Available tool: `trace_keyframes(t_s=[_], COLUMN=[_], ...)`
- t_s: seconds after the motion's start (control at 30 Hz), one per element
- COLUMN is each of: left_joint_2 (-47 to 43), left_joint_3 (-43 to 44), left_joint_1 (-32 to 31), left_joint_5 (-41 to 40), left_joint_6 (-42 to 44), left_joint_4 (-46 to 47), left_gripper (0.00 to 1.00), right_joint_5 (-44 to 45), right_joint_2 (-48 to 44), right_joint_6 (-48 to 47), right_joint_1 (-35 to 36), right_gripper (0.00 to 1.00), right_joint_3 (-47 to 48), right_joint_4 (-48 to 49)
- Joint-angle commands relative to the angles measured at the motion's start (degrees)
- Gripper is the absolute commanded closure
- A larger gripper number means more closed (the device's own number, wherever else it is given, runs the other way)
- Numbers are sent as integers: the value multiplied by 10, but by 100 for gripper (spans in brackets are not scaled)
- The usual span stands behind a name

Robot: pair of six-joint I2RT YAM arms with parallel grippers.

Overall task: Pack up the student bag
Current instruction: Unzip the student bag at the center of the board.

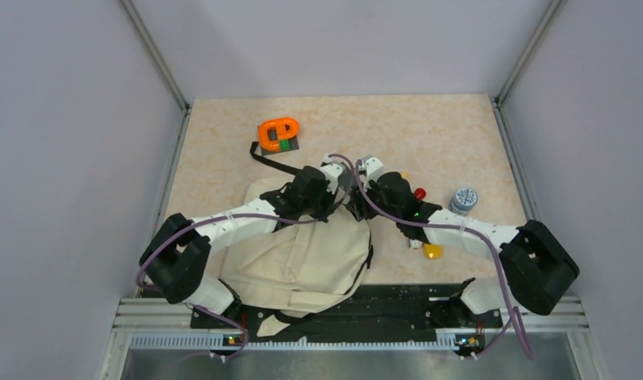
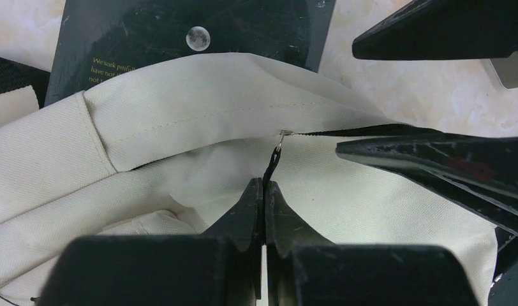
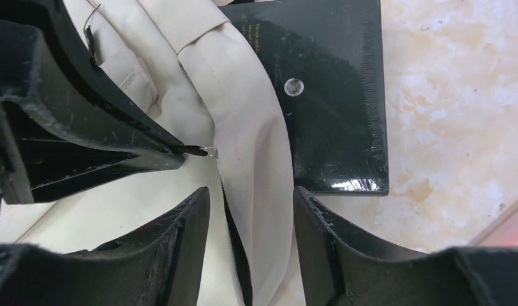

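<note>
The beige student bag (image 1: 302,257) lies flat on the table in front of the arm bases. My left gripper (image 2: 263,185) is at the bag's far edge and is shut on the black zipper pull (image 2: 272,163), which hangs from a small metal slider. My right gripper (image 3: 251,194) is open, its jaws either side of the bag's folded rim (image 3: 256,146) and black zipper line, not pinching it. In the top view both grippers, left (image 1: 344,192) and right (image 1: 364,192), meet tip to tip over that edge. A black book with a moon on its cover (image 3: 336,95) lies partly under the rim.
An orange and green object (image 1: 279,133) sits at the back left with a black strap (image 1: 264,161) near it. A grey-blue jar (image 1: 463,198), a red piece (image 1: 420,192) and a yellow piece (image 1: 433,251) lie right of the bag. The book also shows in the left wrist view (image 2: 180,32).
</note>
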Motion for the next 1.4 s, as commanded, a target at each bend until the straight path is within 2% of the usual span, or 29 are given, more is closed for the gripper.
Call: trace_keyframes(t_s=[0.0, 0.13, 0.4, 0.6, 0.67, 0.7, 0.83, 1.0, 1.23, 1.37], left_joint_2=[-13, -12, -13, -16, -17, -18, -20, -26, -23, -19], left_joint_3=[-7, -13, -16, -18, -20, -19, -24, -55, -90, -86], left_joint_1=[-5, -5, -5, -5, -5, -5, -5, -5, -5, -4], left_joint_5=[0, 7, 17, 16, 16, 16, 17, 37, 24, -33], left_joint_6=[-9, -15, -24, -25, -25, -25, -24, -20, -29, -51], left_joint_4=[23, 36, 47, 47, 46, 46, 49, 87, 111, 97], left_gripper=[100, 100, 100, 100, 100, 100, 100, 100, 100, 100], right_joint_5=[6, 5, -26, -11, -7, -2, 17, 53, 45, 38], right_joint_2=[17, 26, 52, 65, 67, 68, 69, 66, 63, 67], right_joint_6=[-12, -9, -15, -16, -17, -17, -13, 42, 152, 154], right_joint_1=[-4, -6, -6, -6, -6, -6, -6, -11, -22, -22], right_gripper=[53, 62, 63, 66, 73, 82, 100, 100, 100, 100], right_joint_3=[36, 36, 45, 48, 49, 49, 48, 42, 13, 13], right_joint_4=[61, 77, 80, 78, 79, 79, 85, 100, 156, 157])
